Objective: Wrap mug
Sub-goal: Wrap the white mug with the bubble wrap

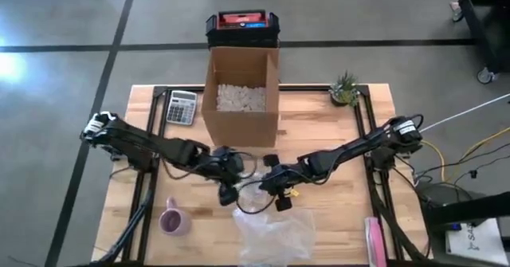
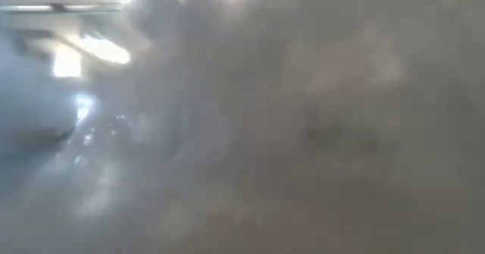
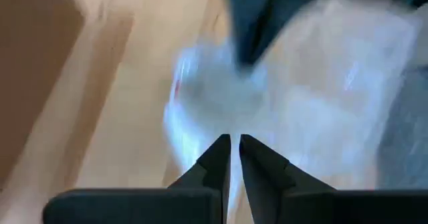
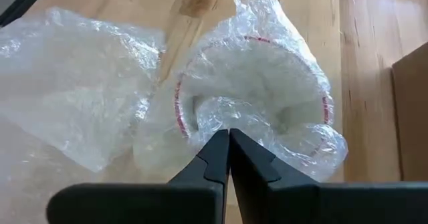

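A white mug with a red rim (image 4: 254, 90) sits bundled in clear bubble wrap (image 4: 67, 83) at mid-table, its mouth turned toward my right gripper (image 4: 229, 136), which is shut on the wrap. In the high view the bundle (image 1: 253, 195) lies between my left gripper (image 1: 227, 191) and my right gripper (image 1: 276, 189). The rest of the wrap sheet (image 1: 275, 233) spreads on the table toward the near edge. In the blurred left wrist view my left gripper (image 3: 234, 144) is closed to a thin slit at the wrap. Wrap covers most of the low view. My left gripper meets the bubble wrap (image 3: 227, 103) at the bundle's left side, coming slanting down from the table's left. Blur hides which part of the wrap lies in the slit. My right gripper pinches the wrap tucked over the mug's rim (image 4: 231, 120) between its two fingers, slanting down from the table's right. The wrap there is bunched in several layers.
A pink mug (image 1: 173, 219) stands near the front left. An open cardboard box (image 1: 241, 100) with filler stands at the far middle, a calculator (image 1: 182, 106) to its left, a small plant (image 1: 345, 89) at the far right, and a pink object (image 1: 374, 239) at the near right edge.
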You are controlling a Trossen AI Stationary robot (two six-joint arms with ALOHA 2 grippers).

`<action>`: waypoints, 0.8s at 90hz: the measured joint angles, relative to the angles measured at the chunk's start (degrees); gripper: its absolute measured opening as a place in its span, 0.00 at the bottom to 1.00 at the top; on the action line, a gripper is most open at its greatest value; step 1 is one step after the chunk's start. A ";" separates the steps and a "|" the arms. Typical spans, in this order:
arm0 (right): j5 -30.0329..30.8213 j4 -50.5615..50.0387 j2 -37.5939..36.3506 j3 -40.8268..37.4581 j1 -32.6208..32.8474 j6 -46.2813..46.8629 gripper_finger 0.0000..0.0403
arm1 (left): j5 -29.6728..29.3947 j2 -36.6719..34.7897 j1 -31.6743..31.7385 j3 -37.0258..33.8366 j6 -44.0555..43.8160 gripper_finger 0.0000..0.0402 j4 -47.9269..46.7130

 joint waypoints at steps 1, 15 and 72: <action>0.00 -0.01 0.01 0.00 0.00 -0.01 0.00 | 0.04 0.03 -0.17 -0.51 -0.60 0.05 -0.67; 0.02 -0.04 0.02 0.00 0.00 -0.49 0.00 | 0.15 0.50 -2.91 -8.63 -5.57 0.05 2.21; -0.39 -0.63 0.10 -0.13 0.11 -0.45 0.00 | -6.84 1.09 -3.17 -11.86 2.51 0.05 25.10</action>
